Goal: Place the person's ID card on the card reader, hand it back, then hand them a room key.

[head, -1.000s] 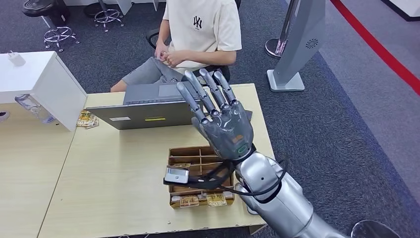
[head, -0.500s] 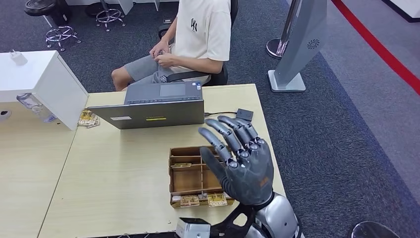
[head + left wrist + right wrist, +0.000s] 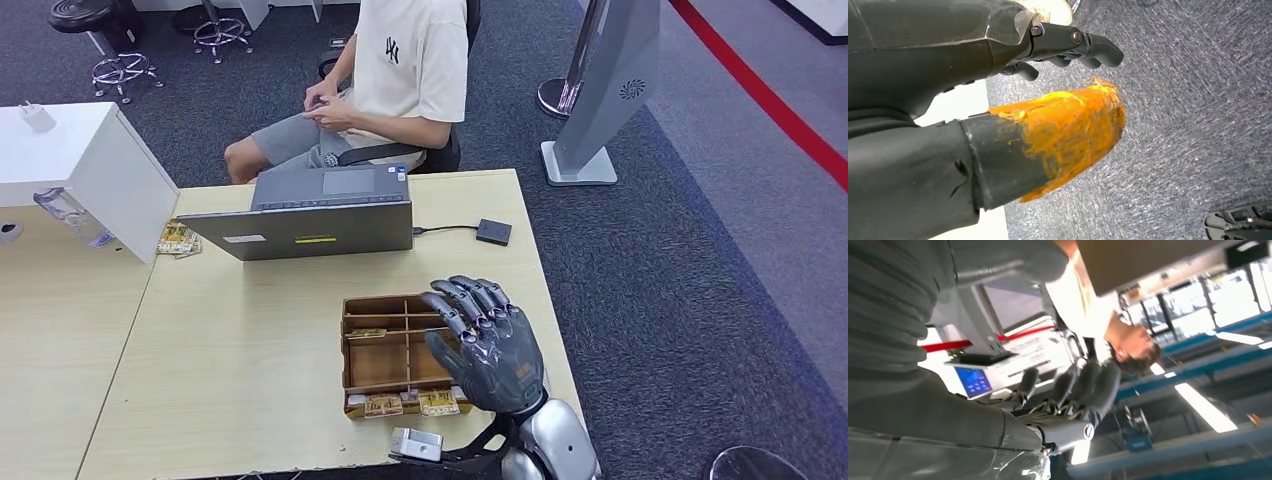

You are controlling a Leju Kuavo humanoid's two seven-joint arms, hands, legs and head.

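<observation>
The right robot hand [image 3: 488, 345], empty with fingers loosely curled, hovers beside the wooden tray [image 3: 385, 345], whose key cards [image 3: 402, 403] lie just leftward.

Right hand [image 3: 1068, 405] empty (fingers [image 3: 1098, 385] curled), person [image 3: 1108, 325] beyond.

My right hand [image 3: 490, 345] covers the right-hand compartments of the wooden tray [image 3: 375, 340], so I can't tell what lies in them. The small printed packets [image 3: 405, 403] along the tray's near edge are too small for me to read. The person [image 3: 385, 70] is cut off at the top edge of the head view. The laptop [image 3: 305, 215] faces away, hiding its screen.
</observation>
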